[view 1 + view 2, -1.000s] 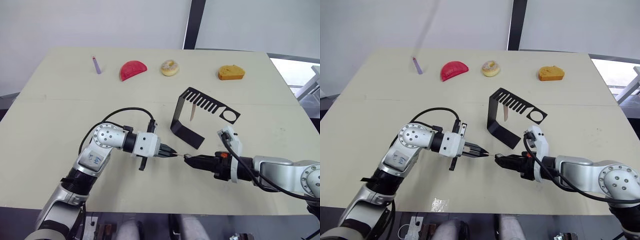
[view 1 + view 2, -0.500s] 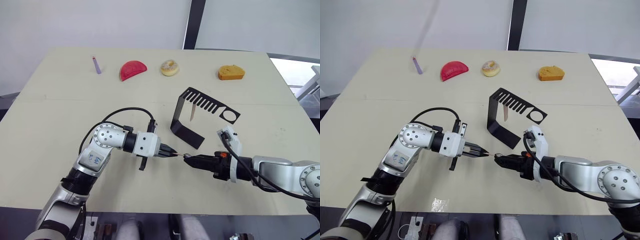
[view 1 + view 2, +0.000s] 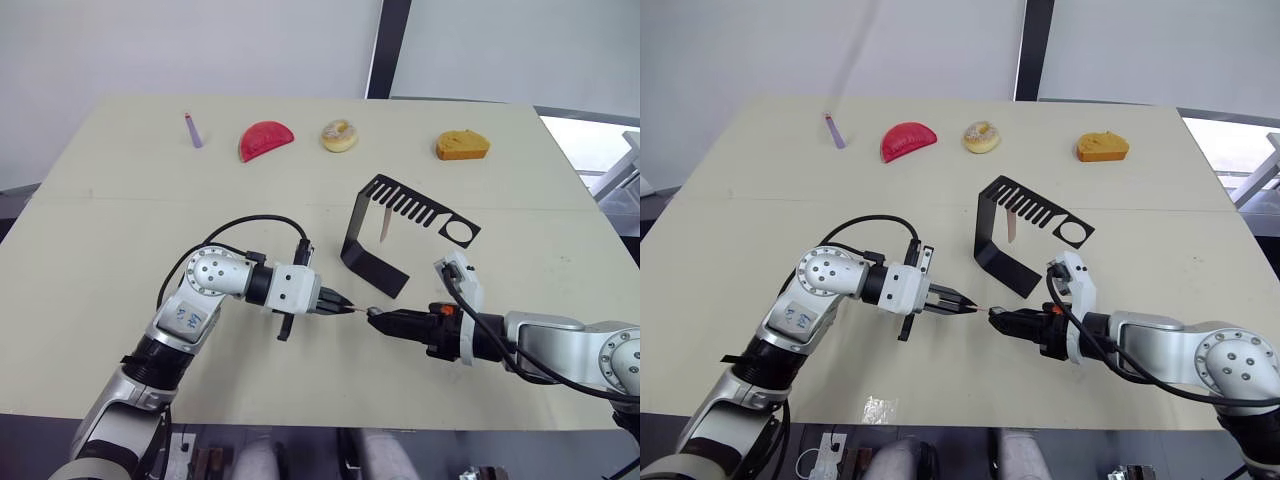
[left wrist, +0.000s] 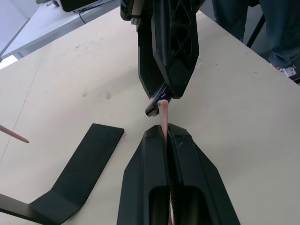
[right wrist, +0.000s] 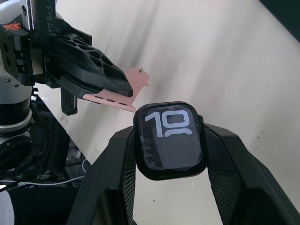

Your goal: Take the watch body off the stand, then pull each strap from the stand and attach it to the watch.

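My right gripper [image 5: 169,129] is shut on the black watch body [image 5: 171,138], whose screen shows white digits. My left gripper [image 4: 165,133] is shut on a pale pink strap [image 4: 162,112], and the strap's tip sits right at the edge of the watch body [image 3: 374,314]. The two grippers meet tip to tip above the table in front of the black stand [image 3: 372,262]. A second pinkish strap [image 3: 385,224] hangs from the stand's comb-slotted arm.
Along the far edge of the table lie a purple stick [image 3: 193,130], a red half-round piece [image 3: 265,139], a doughnut [image 3: 339,135] and an orange piece [image 3: 461,146]. The stand's ring hole [image 3: 459,232] juts out to the right.
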Robot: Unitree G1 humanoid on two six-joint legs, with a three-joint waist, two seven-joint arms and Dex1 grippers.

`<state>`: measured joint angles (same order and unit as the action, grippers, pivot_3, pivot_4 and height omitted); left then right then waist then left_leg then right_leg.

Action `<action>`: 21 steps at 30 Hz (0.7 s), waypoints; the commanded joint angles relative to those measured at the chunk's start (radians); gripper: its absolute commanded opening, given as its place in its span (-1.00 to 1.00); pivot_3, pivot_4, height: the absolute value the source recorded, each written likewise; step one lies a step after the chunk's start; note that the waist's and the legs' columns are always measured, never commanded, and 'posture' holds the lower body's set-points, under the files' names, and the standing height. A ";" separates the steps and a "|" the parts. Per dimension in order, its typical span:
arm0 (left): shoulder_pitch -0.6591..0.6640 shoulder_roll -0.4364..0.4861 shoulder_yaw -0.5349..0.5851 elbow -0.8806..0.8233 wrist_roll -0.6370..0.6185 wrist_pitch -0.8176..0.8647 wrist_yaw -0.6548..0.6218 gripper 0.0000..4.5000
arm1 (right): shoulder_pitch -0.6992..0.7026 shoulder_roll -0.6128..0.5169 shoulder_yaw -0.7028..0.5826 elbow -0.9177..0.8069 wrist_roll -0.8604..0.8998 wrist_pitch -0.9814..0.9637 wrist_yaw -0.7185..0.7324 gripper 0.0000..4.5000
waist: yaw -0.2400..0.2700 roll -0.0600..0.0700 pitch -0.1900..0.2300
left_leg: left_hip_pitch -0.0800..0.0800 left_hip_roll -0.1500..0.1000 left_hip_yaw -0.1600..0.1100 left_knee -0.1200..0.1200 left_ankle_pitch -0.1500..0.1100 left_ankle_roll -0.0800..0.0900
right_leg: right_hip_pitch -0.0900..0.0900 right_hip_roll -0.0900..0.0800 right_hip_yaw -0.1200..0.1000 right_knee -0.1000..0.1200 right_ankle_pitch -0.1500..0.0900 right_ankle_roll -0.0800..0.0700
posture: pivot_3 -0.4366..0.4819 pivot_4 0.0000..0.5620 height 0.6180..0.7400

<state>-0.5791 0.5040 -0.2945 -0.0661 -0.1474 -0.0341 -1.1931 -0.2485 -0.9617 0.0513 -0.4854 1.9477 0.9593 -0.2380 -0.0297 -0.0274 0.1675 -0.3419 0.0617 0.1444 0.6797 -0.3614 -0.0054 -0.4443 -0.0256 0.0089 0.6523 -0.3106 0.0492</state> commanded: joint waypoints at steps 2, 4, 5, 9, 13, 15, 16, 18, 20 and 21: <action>-0.004 0.000 -0.001 -0.019 0.001 -0.013 0.008 -1.00 | -0.013 -0.003 -0.016 -0.034 0.025 -0.016 0.023 -0.29 | 0.000 0.000 0.000 | 0.000 0.000 0.000 0.000 0.000 0.000 | 0.000 0.000 0.000 0.000 0.000 0.000 | -0.05 -0.47 0.95; -0.004 0.000 -0.001 -0.018 0.001 -0.013 0.008 -1.00 | -0.014 -0.002 -0.016 -0.033 0.025 -0.016 0.023 -0.29 | 0.000 0.000 0.000 | 0.000 0.000 0.000 0.000 0.000 0.000 | 0.000 0.000 0.000 0.000 0.000 0.000 | -0.05 -0.47 0.95; -0.004 -0.001 -0.002 -0.017 0.002 -0.013 0.009 -1.00 | -0.014 -0.002 -0.016 -0.033 0.025 -0.016 0.023 -0.29 | 0.000 0.000 0.000 | 0.000 0.000 0.000 0.000 0.000 0.000 | 0.000 0.000 0.000 0.000 0.000 0.000 | -0.05 -0.47 0.95; -0.004 -0.002 -0.003 -0.018 0.002 -0.013 0.009 -1.00 | -0.015 0.000 -0.014 -0.033 0.025 -0.017 0.022 -0.29 | 0.000 0.000 0.000 | 0.000 0.000 0.000 0.000 0.000 0.000 | 0.000 0.000 0.000 0.000 0.000 0.000 | -0.05 -0.47 0.95; -0.004 -0.003 -0.004 -0.019 0.003 -0.014 0.010 -1.00 | -0.014 0.002 -0.014 -0.034 0.025 -0.019 0.021 -0.29 | 0.000 0.000 0.000 | 0.000 0.000 0.000 0.000 0.000 0.000 | 0.000 0.000 0.000 0.000 0.000 0.000 | -0.05 -0.47 0.95; -0.004 -0.002 -0.004 -0.019 0.004 -0.013 0.010 -1.00 | -0.014 0.002 -0.014 -0.034 0.025 -0.020 0.019 -0.29 | 0.000 0.000 0.000 | 0.000 0.000 0.000 0.000 0.000 0.000 | 0.000 0.000 0.000 0.000 0.000 0.000 | -0.05 -0.47 0.95; -0.004 -0.002 -0.004 -0.019 0.004 -0.013 0.009 -1.00 | -0.014 0.002 -0.015 -0.034 0.025 -0.020 0.019 -0.29 | 0.000 0.000 0.000 | 0.000 0.000 0.000 0.000 0.000 0.000 | 0.000 0.000 0.000 0.000 0.000 0.000 | -0.05 -0.47 0.95; -0.004 -0.001 -0.004 -0.019 0.005 -0.012 0.009 -1.00 | -0.013 0.002 -0.016 -0.034 0.025 -0.020 0.020 -0.29 | 0.000 0.000 0.000 | 0.000 0.000 0.000 0.000 0.000 0.000 | 0.000 0.000 0.000 0.000 0.000 0.000 | -0.05 -0.47 0.95; -0.004 0.000 -0.004 -0.018 0.006 -0.013 0.009 -1.00 | -0.014 0.002 -0.017 -0.033 0.025 -0.020 0.020 -0.29 | 0.000 0.000 0.000 | 0.000 0.000 0.000 0.000 0.000 0.000 | 0.000 0.000 0.000 0.000 0.000 0.000 | -0.05 -0.47 0.95; -0.004 0.000 -0.004 -0.018 0.006 -0.013 0.009 -1.00 | -0.014 0.002 -0.017 -0.033 0.025 -0.020 0.021 -0.29 | 0.000 0.000 0.000 | 0.000 0.000 0.000 0.000 0.000 0.000 | 0.000 0.000 0.000 0.000 0.000 0.000 | -0.05 -0.47 0.95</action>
<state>-0.5790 0.5038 -0.2946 -0.0662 -0.1444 -0.0343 -1.1925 -0.2496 -0.9616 0.0513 -0.4854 1.9477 0.9588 -0.2379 -0.0298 -0.0274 0.1675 -0.3420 0.0617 0.1444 0.6797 -0.3614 -0.0054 -0.4443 -0.0256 0.0089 0.6522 -0.3106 0.0492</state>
